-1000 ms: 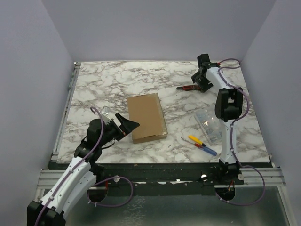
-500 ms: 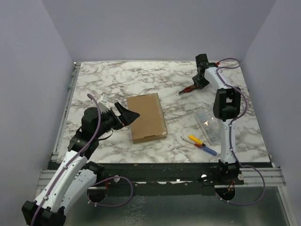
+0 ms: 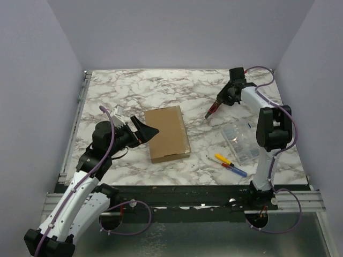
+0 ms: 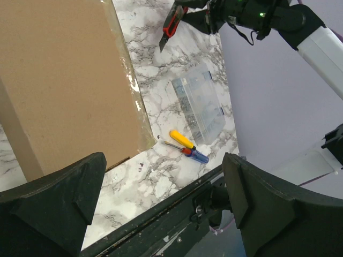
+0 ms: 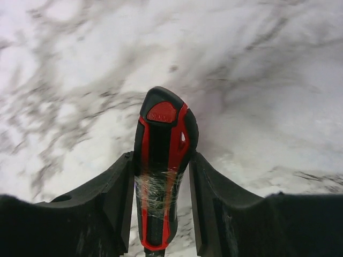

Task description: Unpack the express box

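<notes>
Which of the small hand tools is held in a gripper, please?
The red-and-black knife, clamped in the right gripper; the yellow screwdriver and the blue screwdriver lie on the table.

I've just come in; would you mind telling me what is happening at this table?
The right gripper is shut on a red and black utility knife over the far right of the table. The left gripper hangs open at the left edge of the express box, which lies closed. A clear case and screwdrivers lie untouched nearby.
</notes>
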Available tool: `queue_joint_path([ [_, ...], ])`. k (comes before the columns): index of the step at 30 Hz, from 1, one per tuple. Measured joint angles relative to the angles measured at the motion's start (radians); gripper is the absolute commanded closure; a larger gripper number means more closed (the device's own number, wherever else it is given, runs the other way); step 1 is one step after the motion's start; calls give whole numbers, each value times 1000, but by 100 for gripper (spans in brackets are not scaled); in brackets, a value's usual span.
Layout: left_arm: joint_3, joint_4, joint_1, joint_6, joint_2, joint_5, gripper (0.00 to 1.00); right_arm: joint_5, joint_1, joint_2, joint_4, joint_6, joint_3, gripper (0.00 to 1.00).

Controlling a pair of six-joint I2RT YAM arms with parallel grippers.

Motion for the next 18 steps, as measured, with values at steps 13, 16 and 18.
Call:
queue_joint_path([
  [13,0,57,-7,-47,98,11,3,-289,147,-299,162,-224,-298,100],
  [16,0,111,-38,-65,145,10,5,-290,248,-411,153,-220,-382,100],
  [18,1,145,-68,-72,180,6,7,-295,299,-481,152,-209,-417,100],
])
